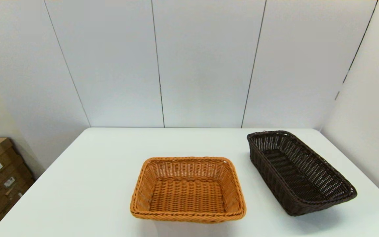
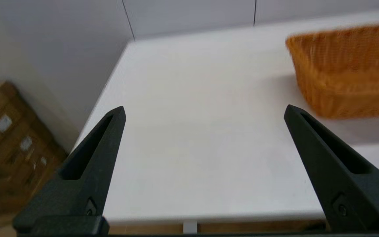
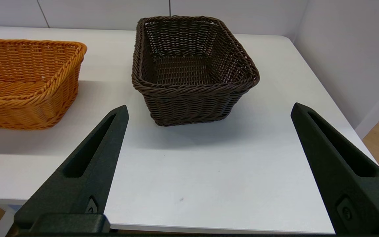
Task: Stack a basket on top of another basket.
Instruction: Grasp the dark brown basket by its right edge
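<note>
The dark brown basket (image 1: 299,172) sits on the white table (image 1: 87,184) on the robot's right, turned at a slant; the orange basket (image 1: 188,189) sits near the middle, close beside it but not touching; both are empty and upright, so nothing is stacked yet. The right gripper (image 3: 209,110) hangs near the table's front edge, facing the dark basket; its fingers are spread wide and hold nothing. The left gripper (image 2: 204,112) waits at the left side, also wide apart and empty, touching nothing.
</note>
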You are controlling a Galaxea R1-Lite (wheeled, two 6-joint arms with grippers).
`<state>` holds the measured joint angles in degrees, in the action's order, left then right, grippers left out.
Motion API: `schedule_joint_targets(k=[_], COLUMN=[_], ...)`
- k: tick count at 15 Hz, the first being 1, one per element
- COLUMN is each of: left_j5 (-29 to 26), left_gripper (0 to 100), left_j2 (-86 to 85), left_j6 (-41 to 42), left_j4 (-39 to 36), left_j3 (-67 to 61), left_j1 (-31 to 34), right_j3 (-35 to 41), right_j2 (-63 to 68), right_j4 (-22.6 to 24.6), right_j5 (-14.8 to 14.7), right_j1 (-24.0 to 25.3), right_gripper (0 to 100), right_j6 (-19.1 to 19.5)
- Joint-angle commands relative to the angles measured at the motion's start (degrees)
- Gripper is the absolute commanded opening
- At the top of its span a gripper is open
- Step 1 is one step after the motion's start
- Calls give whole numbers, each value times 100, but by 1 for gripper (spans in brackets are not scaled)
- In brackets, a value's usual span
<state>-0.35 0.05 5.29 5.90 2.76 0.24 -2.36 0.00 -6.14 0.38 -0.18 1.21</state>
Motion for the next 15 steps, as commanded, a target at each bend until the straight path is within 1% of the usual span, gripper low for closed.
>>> schedule_joint_targets(k=[1,5,6,7,9,10,11,12,13,15], left_j5=[0,27,27,27,27,27,27,27,27,27], left_gripper=[100,100,100,100,100,100,100,100,100,100], left_j2=[-5,-5,-5,-5,-5,-5,-5,-5,-5,-5], left_j6=[-54,-415,-459,-459,-459,-459,-459,-459,-459,-459], left_j4=[-151,-159,-159,-159,-159,-159,-159,-159,-159,-159], left_j3=[-144,-144,-135,-144,-144,-135,-135,-135,-135,-135], left_j1=[2,2,2,2,2,2,2,-7,2,2], right_j3=[-1,-10,-141,-651,-1583,-2022,-2532,-2813,-3235,-3859], right_j2=[9,0,9,132,694,1063,1626,1934,2470,3313], right_j4=[-1,-36,-62,-203,-783,-994,-1187,-1328,-1636,-2154], right_j5=[6,-47,-64,-117,-108,-117,-134,-126,-117,-108], right_j1=[1,-8,1,1,-8,-26,-201,-377,-685,-1142], right_gripper=[100,100,100,100,100,100,100,100,100,100], right_j6=[2,73,90,46,55,46,-50,-138,-165,-235])
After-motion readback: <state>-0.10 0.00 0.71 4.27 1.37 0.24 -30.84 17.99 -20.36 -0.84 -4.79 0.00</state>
